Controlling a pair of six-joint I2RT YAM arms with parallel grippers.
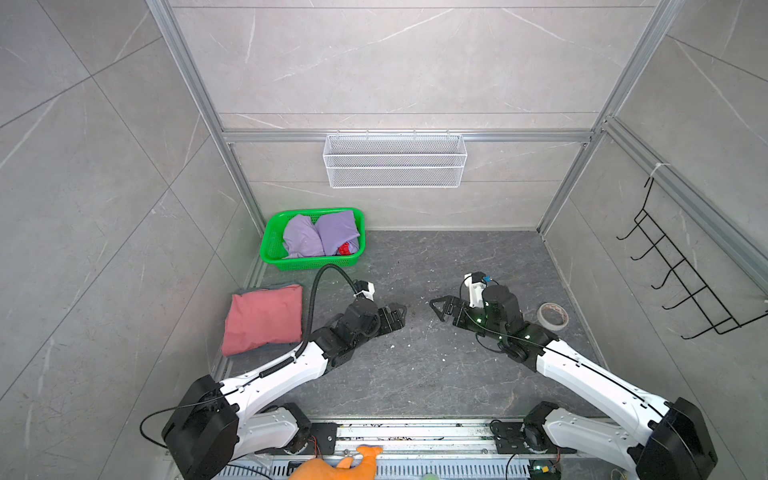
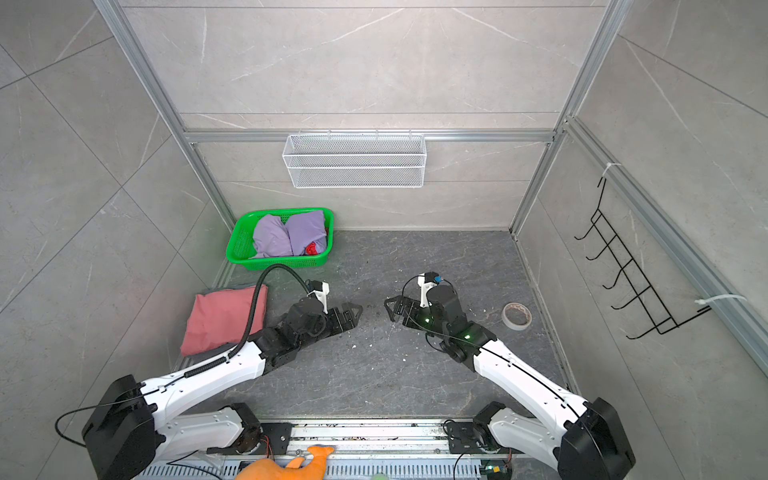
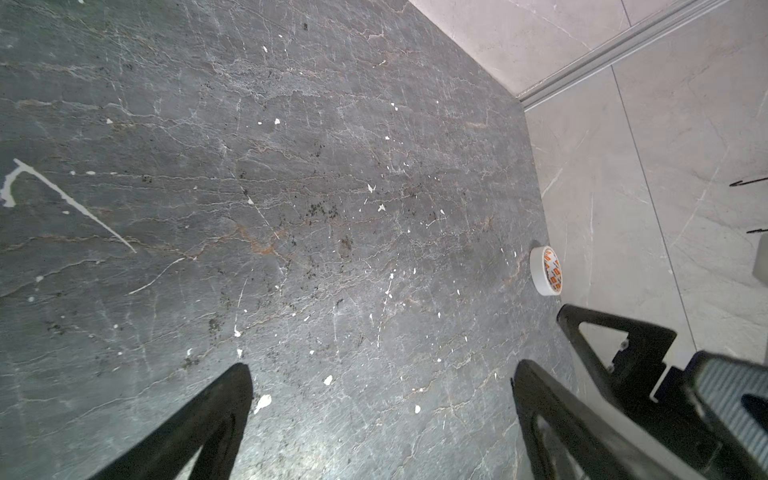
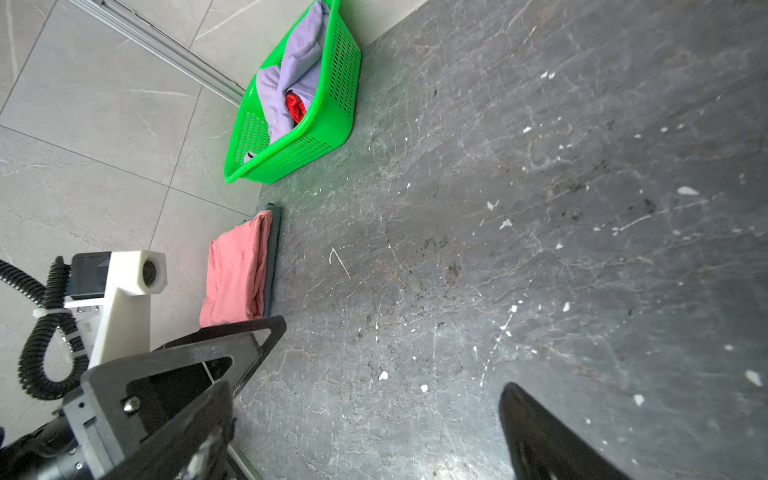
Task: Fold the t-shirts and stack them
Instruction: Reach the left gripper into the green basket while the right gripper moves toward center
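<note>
The dark stone surface (image 1: 415, 374) is carrying everything. In its far left corner a green basket (image 1: 311, 262) is holding two crumpled lavender t-shirts (image 1: 303, 239) (image 1: 336, 228), with a red t-shirt (image 1: 344, 248) peeking out beneath them. Nearer, along the left edge, a folded pink t-shirt (image 1: 264, 318) is lying on folded grey cloth (image 4: 273, 249). At the middle, the left pincer (image 1: 400, 311) and right pincer (image 1: 436, 306) are facing each other, both spread and pinching nothing. A tape roll (image 1: 552, 316) is sitting by the right wall.
</note>
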